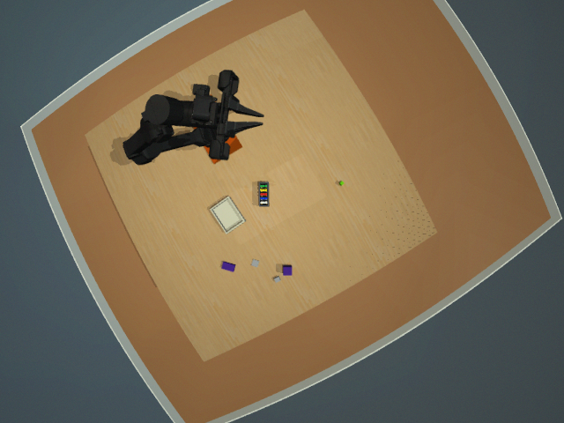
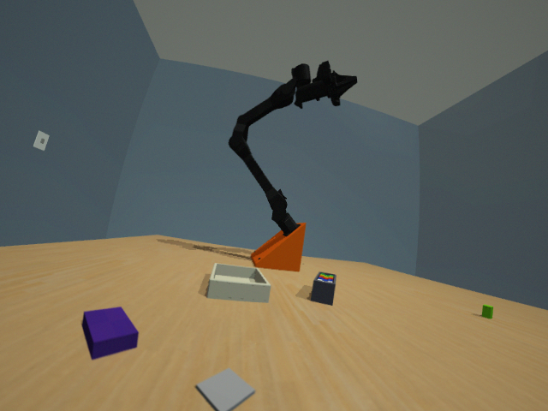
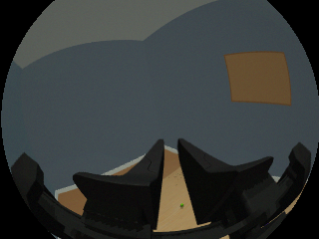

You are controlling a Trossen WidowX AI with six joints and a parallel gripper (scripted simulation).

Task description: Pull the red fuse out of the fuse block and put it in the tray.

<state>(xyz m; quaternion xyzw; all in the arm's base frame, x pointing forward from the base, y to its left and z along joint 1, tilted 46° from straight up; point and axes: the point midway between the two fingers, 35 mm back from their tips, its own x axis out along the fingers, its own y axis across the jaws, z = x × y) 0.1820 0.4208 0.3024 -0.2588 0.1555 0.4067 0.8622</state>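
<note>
The dark fuse block (image 1: 263, 201) (image 2: 323, 292) stands near the middle of the table with several coloured fuses in a row. The red fuse (image 1: 263, 194) (image 2: 326, 277) sits in the block among them. The cream tray (image 1: 218, 203) (image 2: 238, 293) lies just left of the block, with nothing in it. My gripper (image 1: 263, 118) (image 2: 354, 80) (image 3: 170, 142) is high in the air above the arm's base, far from the block and the tray. Its fingers stand close together with only a narrow gap and nothing between them.
The arm's orange base (image 1: 234, 144) (image 2: 282, 254) stands behind the tray. Two purple blocks (image 1: 227, 266) (image 1: 286, 270) (image 2: 110, 331) and two grey tiles (image 1: 255, 263) (image 1: 276, 278) (image 2: 225, 389) lie in front. A small green cube (image 1: 340, 182) (image 2: 487, 311) (image 3: 181, 205) sits far right.
</note>
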